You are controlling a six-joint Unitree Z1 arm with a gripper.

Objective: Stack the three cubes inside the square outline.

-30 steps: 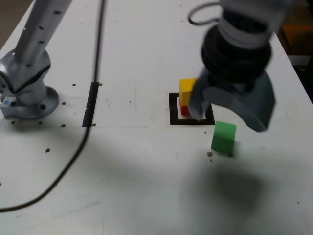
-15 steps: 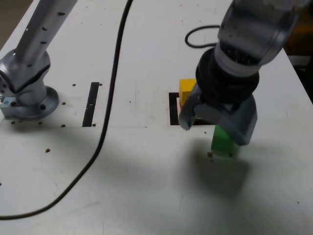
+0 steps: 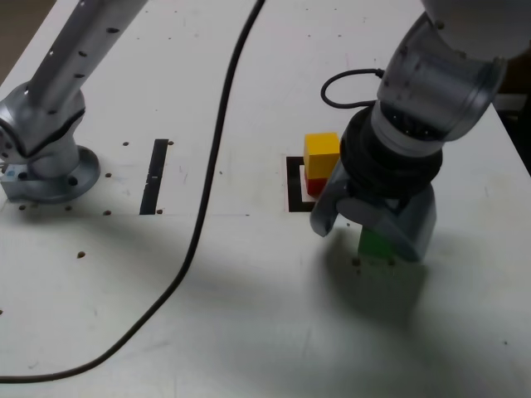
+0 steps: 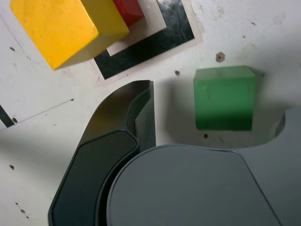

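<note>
Tool (image 3: 365, 230) lowered over green cube (image 3: 375, 244) on white tabletop (image 3: 249, 315), jaws spread wide with one on either side of the cube, nothing gripped. In wrist view, green cube (image 4: 225, 98) sitting flat on the tabletop between the jaws, clear gaps to both. Yellow cube (image 3: 321, 154) stacked on red cube (image 3: 314, 184), both inside square outline (image 3: 294, 186), just left of and slightly farther than the green cube in the exterior view. In wrist view, yellow cube (image 4: 66, 26) overhanging red cube (image 4: 128, 10), black border of square outline (image 4: 150, 44) with white centre showing beneath. Straight black tape strip (image 3: 154, 176) well apart at the exterior view's left, near the arm base (image 3: 46, 162). Black cable (image 3: 195, 232) trailing across the tabletop.
</note>
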